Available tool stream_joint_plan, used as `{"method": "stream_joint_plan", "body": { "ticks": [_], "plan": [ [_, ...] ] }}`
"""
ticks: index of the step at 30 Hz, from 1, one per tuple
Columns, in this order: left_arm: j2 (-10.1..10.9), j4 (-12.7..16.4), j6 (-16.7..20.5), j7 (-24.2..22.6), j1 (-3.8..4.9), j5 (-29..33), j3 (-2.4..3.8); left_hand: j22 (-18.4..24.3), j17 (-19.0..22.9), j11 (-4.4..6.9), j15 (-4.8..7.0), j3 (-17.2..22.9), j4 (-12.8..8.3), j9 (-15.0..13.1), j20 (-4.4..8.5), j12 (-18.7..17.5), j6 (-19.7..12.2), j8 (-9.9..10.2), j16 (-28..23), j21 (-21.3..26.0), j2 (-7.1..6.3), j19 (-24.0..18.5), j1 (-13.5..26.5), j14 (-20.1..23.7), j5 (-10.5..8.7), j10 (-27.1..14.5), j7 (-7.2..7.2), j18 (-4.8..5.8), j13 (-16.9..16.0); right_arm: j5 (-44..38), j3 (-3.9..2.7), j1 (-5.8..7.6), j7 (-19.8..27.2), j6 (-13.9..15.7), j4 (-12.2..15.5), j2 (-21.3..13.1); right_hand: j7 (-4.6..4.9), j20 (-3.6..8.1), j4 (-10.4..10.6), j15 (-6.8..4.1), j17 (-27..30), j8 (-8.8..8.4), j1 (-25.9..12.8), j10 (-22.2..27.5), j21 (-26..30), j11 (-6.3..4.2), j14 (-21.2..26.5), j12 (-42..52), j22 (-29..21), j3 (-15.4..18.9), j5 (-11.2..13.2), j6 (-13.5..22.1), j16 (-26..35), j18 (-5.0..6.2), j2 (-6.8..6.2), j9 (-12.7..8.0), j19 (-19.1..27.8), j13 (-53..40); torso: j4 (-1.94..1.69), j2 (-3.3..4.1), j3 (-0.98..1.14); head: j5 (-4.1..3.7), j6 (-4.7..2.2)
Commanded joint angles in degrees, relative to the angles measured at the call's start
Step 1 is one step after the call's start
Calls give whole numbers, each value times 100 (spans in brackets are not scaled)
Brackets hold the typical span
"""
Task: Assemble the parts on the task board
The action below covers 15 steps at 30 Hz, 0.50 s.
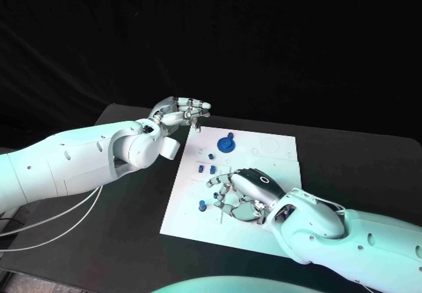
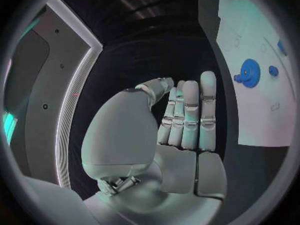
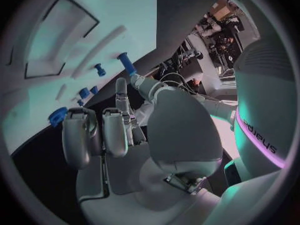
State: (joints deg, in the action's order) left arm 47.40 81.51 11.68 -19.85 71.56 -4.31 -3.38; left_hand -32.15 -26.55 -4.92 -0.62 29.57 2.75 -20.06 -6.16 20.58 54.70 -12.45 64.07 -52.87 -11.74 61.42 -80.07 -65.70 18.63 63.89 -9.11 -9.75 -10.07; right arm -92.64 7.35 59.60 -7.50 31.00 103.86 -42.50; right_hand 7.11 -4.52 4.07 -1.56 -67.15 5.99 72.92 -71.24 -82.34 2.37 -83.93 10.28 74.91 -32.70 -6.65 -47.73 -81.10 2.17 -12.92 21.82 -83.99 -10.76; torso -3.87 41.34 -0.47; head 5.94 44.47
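While the task board [image 1: 264,183] lies at the centre of the black tabletop [image 1: 369,165] in the head view, we note the left robot hand [image 1: 180,113] just off the board's 11 o'clock corner, fingers curled together; whether anything sits between them we cannot tell from here. A round blue part [image 1: 227,144] stands at the board's 12 o'clock region. Smaller blue parts [image 1: 206,166] sit near the board's 9 o'clock edge. The right robot hand [image 1: 242,194] is over the board's lower middle, fingers bent above the plate; a small blue part [image 1: 203,207] lies just beside it at 8 o'clock.

In the left wrist view, we see the left robot hand [image 2: 181,120] with fingers straight and side by side, thumb folded across the palm, nothing in it. The board [image 2: 250,85] lies beyond, carrying the round blue part [image 2: 249,73] and a small blue part [image 2: 273,70] just beside it.

In the right wrist view, we see the right robot hand [image 3: 119,130] with fingers curled toward the board [image 3: 75,60]. One fingertip overlaps a blue peg [image 3: 125,63] in this view; the peg is not gripped. Other blue parts [image 3: 87,92] lie near the fingers.
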Motion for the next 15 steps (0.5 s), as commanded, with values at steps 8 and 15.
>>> {"method": "stream_joint_plan", "body": {
  "ticks": [8,15],
  "plan": [
    [53,15,-89,-26,5,28,-26,12,9,-11,-6,-24,11,8,24,41,19,-36,-16,27,60,-8,5,43,31,-55,-20,-81,-14,2614,-25,404,125,-229,316,-1290,-103,74,290,-109,-365,669,-337,-603,-302,-58,-284,914,1314,537,-389,-1097,-190,-109,16,299,-429,-797,75,-44,-8,-507,-189],
    [137,42,-101,-28,-2,34,-70,12,9,-11,-6,-24,11,8,24,41,19,-36,-16,27,60,-8,5,43,31,-55,-20,-81,-14,2749,7,406,-272,-477,555,-1961,-141,152,580,-154,-376,912,-383,-474,-573,-148,-296,3748,1435,1031,-406,-965,-236,-172,91,704,-531,-3788,170,-86,16,-798,-225]
  ]
}}
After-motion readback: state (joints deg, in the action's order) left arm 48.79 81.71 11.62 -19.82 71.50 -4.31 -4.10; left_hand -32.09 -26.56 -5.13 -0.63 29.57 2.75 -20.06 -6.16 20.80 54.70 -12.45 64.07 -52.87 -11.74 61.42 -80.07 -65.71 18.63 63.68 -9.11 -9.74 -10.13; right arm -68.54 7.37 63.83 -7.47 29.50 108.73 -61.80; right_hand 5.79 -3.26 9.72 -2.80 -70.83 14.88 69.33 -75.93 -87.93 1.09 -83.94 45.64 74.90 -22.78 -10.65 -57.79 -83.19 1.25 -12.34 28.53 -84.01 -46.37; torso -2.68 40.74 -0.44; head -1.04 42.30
